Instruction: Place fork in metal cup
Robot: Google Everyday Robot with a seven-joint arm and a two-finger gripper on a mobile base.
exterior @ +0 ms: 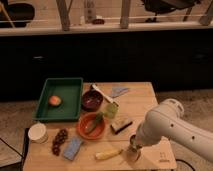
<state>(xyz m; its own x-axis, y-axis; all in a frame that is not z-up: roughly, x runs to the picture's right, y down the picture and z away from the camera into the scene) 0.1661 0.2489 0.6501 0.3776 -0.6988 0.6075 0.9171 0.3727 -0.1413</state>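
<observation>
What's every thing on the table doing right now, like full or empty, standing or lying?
Green plastic tray: holds one orange fruit.
Dark maroon bowl: upright.
Orange round bowl: holds something green.
White round cup: upright, at the left edge.
Long yellow thing: lying flat.
Robot's gripper: low over the table's front edge, right of the yellow thing.

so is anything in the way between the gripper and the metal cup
Nothing visible does. The gripper hangs right over the metal cup at the front edge of the table. The yellow item lies on the camera's left, apart from the cup. I cannot make out the fork.
</observation>
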